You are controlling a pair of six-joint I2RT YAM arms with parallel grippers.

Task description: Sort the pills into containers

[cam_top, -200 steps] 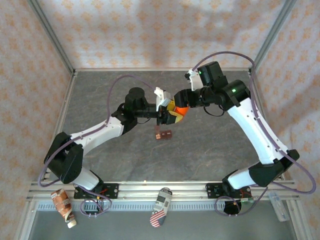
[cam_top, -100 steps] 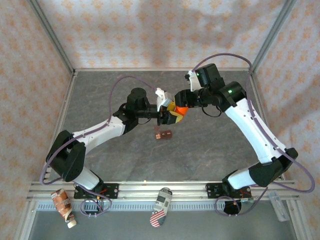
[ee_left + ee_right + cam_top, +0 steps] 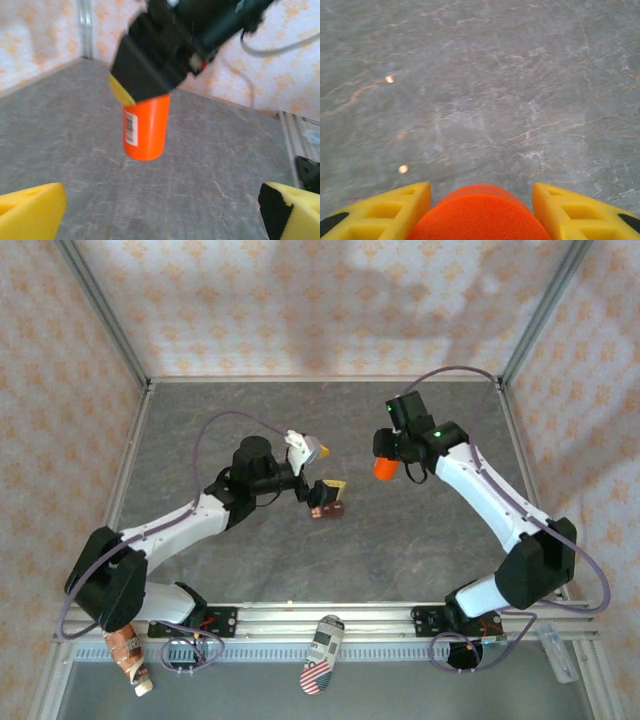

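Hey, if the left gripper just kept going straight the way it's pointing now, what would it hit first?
Probably the orange bottle, which the right gripper holds above the table, centred ahead of the left gripper's open fingers. How far off is unclear.

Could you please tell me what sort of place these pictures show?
Probably a lab robot cell: a grey tabletop fenced by aluminium posts and patterned screens, with a mounting rail at its near edge.

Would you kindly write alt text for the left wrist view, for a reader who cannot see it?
The right gripper holds an orange bottle with a barcode label over the grey table. The open left gripper shows its yellow fingers wide apart at the bottom corners.
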